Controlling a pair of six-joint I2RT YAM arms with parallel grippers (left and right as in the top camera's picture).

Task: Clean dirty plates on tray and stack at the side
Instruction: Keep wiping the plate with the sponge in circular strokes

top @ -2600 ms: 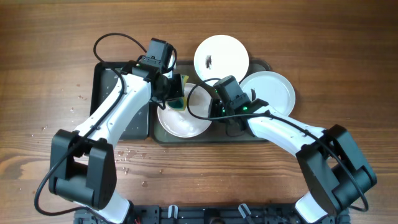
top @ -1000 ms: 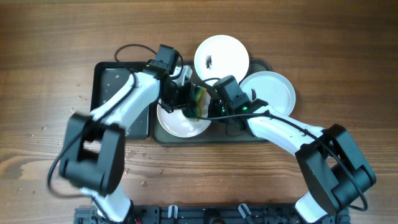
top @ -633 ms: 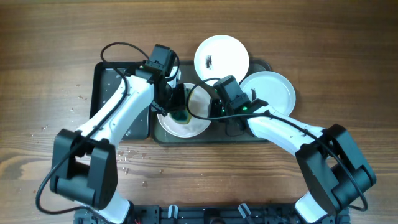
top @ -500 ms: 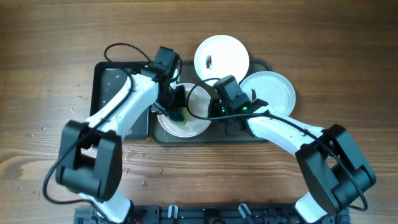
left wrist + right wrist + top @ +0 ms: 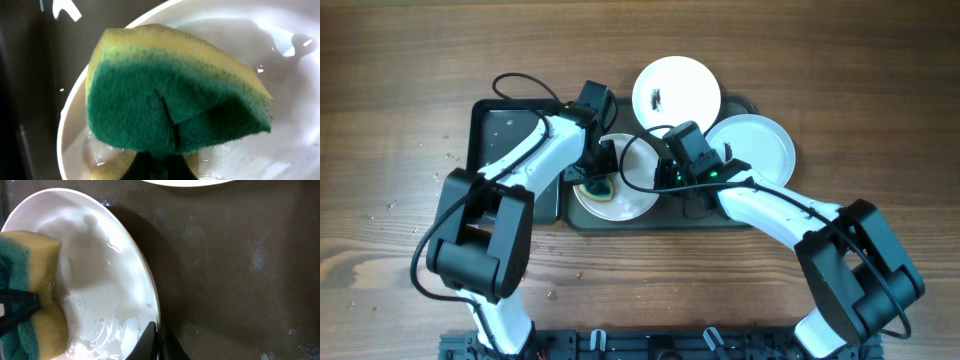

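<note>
Since the earlier overhead view, the sponge [image 5: 596, 187] has been lowered from above the front plate [image 5: 632, 203] onto its lower left part, and the left arm's elbow has swung in beside it. The left gripper [image 5: 597, 182] is clamped on the sponge, green scouring face outward and yellow foam against the wet white surface, probably to scrub it. The right gripper [image 5: 660, 178] is pinched shut on that plate's right rim, apparently to stop it sliding under the scrubbing.

The plate lies in the left half of the dark grey tray [image 5: 650, 224], centre frame. A smeared plate [image 5: 677, 92] overhangs the tray's upper edge, and a third plate [image 5: 760, 145] its right end. A smaller black tray [image 5: 490, 140] sits at left. No plates are stacked on the bare tabletop [image 5: 820, 60] yet.
</note>
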